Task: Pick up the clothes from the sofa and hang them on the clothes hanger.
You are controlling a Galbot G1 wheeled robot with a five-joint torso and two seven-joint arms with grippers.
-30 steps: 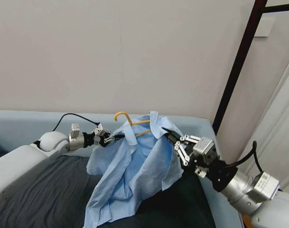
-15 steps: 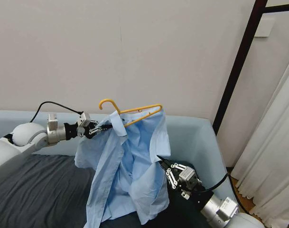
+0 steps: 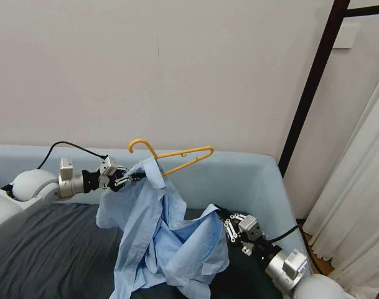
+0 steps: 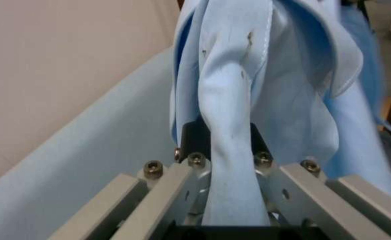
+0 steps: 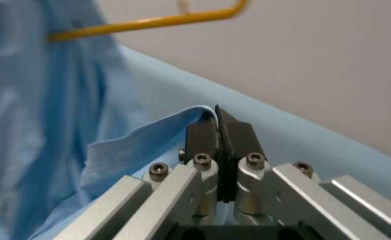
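Two grippers share the blue shirt. The left gripper, fingers clamped on a fold by the collar, holds it raised above the sofa, with the yellow hanger lodged in the collar. The right gripper, low near the sofa arm, pinches the opposite edge, apparently to draw it toward the hanger's bare end.

Open room above the hanger; shirt covers part of the sofa seat.

Glossy white rounded arm shell, thin black cable arcing off left wrist. Left silver-and-black gripper, right silver-and-black gripper: brushed aluminium links, hex-head screws (four across each), black finger pads.
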